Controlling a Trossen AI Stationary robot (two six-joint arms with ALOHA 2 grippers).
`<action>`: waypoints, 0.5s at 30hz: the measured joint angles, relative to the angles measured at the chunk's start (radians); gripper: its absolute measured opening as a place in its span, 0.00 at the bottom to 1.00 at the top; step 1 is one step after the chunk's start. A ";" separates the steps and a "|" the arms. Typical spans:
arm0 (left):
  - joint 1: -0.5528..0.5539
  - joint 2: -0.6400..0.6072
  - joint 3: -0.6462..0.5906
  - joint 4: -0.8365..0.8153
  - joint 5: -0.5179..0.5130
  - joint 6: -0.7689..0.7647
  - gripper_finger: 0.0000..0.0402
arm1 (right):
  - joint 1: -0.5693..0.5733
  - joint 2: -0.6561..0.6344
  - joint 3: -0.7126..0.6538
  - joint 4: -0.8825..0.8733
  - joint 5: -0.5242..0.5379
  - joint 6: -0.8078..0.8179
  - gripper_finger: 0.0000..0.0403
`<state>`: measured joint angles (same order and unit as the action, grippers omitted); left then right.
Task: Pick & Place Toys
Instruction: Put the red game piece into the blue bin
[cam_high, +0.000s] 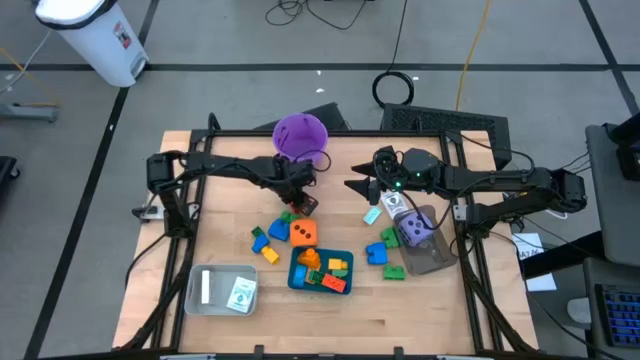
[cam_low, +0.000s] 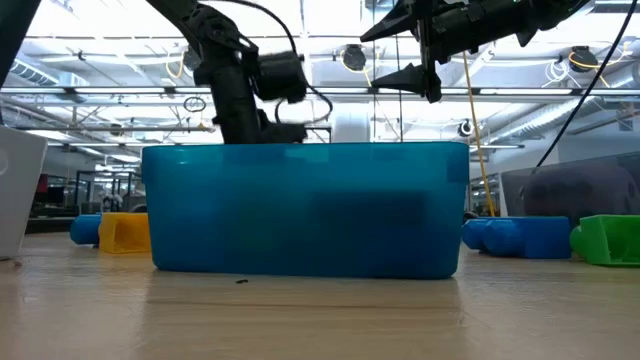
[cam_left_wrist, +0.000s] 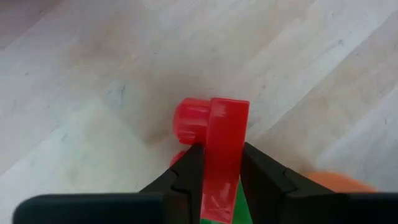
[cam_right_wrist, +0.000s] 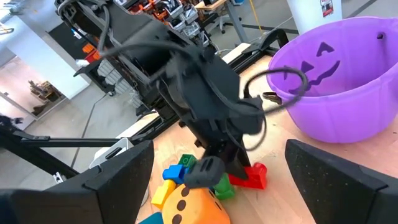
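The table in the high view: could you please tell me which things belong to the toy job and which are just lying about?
Job:
- red brick, clamped in the left gripper
- orange die
- purple die
- loose bricks
- cards
- purple bucket

Lying about:
- teal tray
- grey tray
- clear tray

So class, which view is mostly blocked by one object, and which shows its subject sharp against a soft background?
Low view: the teal tray fills the middle of the frame, its wall blurred, hiding the toys behind. Left wrist view: the red brick in the left gripper is crisp, the tabletop soft behind it.
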<state>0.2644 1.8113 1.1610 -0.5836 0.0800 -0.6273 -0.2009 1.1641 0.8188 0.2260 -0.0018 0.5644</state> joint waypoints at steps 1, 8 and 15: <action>0.002 -0.012 0.000 -0.002 0.001 0.000 0.23 | 0.000 0.000 0.000 0.000 0.000 0.000 0.89; 0.024 -0.146 0.000 0.013 0.008 0.029 0.22 | 0.000 0.000 -0.001 0.025 0.000 0.000 0.89; 0.039 -0.324 0.001 0.154 0.086 0.044 0.23 | 0.000 0.000 -0.001 0.171 -0.003 0.013 0.89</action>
<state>0.3035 1.4878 1.1619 -0.4296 0.1659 -0.5831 -0.2012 1.1641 0.8181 0.3969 -0.0044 0.5772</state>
